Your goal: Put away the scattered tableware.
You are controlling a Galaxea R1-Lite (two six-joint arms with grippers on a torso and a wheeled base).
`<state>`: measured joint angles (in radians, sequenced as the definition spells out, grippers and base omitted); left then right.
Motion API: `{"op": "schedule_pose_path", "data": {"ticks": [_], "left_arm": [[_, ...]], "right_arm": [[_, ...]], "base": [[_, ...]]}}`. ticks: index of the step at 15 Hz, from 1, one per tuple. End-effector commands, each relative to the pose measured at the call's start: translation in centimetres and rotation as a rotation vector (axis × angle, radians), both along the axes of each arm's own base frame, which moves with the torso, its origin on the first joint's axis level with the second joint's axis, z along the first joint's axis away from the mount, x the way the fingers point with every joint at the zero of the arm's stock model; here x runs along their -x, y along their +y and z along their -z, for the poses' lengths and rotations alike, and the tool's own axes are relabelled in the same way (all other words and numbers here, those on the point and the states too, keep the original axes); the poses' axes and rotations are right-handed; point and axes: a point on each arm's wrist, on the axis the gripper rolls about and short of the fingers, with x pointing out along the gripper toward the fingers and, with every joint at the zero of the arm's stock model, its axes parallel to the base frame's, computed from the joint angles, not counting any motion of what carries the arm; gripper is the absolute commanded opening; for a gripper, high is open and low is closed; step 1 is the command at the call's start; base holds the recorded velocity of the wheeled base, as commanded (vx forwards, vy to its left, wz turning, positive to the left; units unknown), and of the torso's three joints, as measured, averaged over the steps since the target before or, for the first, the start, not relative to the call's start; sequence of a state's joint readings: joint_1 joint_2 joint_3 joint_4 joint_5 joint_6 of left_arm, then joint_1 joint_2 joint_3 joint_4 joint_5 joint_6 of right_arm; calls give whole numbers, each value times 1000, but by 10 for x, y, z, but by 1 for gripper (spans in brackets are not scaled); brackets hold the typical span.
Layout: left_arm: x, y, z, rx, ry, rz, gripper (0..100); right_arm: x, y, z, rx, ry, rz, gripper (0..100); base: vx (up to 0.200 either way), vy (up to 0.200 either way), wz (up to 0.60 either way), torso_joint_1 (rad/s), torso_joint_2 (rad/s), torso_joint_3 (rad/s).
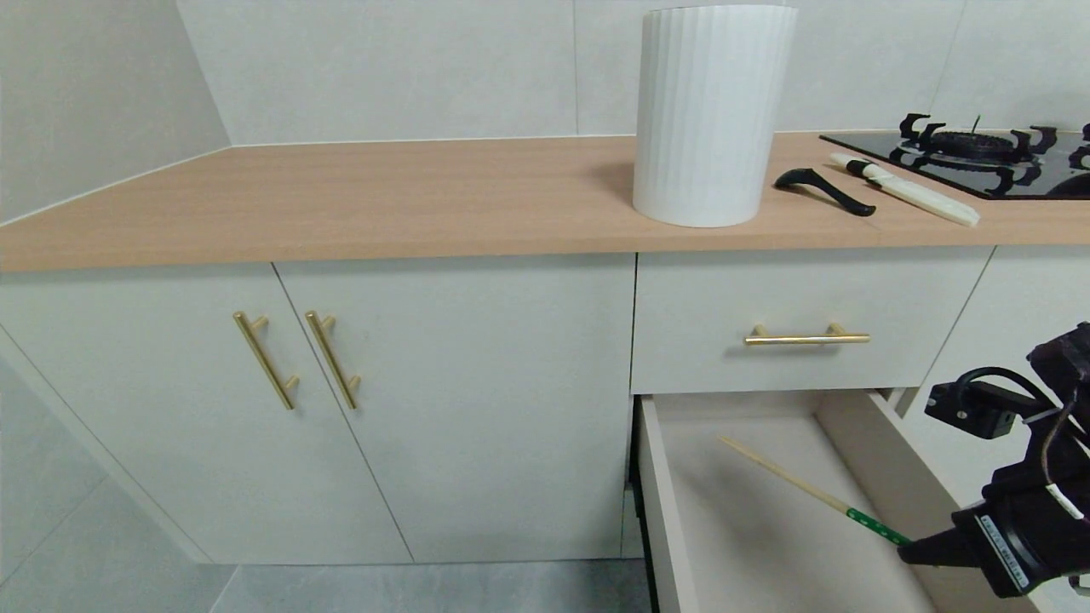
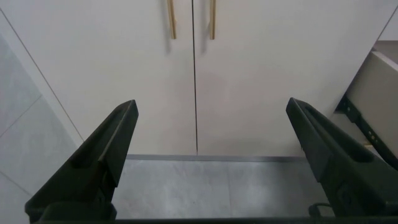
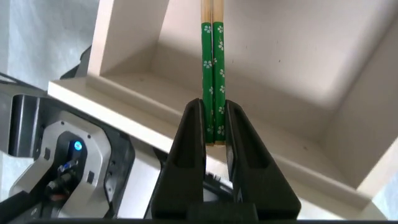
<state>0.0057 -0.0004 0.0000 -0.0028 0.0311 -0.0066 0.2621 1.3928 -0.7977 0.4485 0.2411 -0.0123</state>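
Down at 5 o'clock in the head view, the right tool is clenching a pair of chopsticks by their green ends, with a finger pressing on each side. The sticks are lying together and running from the tool toward 10 o'clock. Their bare tips are reaching out over the floor of the open drawer. I cannot tell whether the tips are touching that floor or hanging just above it.

The coming move is turning on that slant. The tips are already sitting well inside the drawer, but the gripped ends seem to be lying over or just beside its right wall. I judge the tool is needing to carry them toward 9 o'clock and down before letting go, so that the whole length lands inside. This arm is the one doing the job, being right at the drawer.

The left tool is hanging released, with fingers spread wide and nothing between them. It is facing the closed doors low down, well apart from the drawer.

Up on the table, at about 2 o'clock, a black utensil and a knife are lying side by side. They are sitting between a white canister and the hob, so more of the task looks to be waiting.
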Motion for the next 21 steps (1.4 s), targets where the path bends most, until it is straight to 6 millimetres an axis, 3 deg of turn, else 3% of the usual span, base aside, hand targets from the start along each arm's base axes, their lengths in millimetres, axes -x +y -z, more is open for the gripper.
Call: {"op": "schedule_pose_path", "data": {"ticks": [1, 3, 7, 11, 17, 21], "left_arm": [[0, 0, 0, 0, 0, -2, 100], [0, 0, 0, 1, 0, -2, 100], [0, 0, 0, 0, 0, 0, 100], [0, 0, 0, 0, 0, -2, 100], [0, 0, 0, 0, 0, 0, 100], [0, 0, 0, 0, 0, -2, 100]], "right_arm": [[-10, 5, 8, -1, 17, 8, 0], [-23, 12, 18, -22, 62, 48, 0], [-59, 35, 62, -56, 155, 118, 0], [-89, 46, 106, -89, 208, 214, 0], [-103, 53, 132, -127, 189, 296, 0], [-102, 73, 169, 10, 146, 329, 0]], "base": [[0, 0, 0, 0, 0, 0], [0, 0, 0, 0, 0, 0], [0, 0, 0, 0, 0, 0], [0, 0, 0, 0, 0, 0], [0, 0, 0, 0, 0, 0], [0, 0, 0, 0, 0, 0]]}}
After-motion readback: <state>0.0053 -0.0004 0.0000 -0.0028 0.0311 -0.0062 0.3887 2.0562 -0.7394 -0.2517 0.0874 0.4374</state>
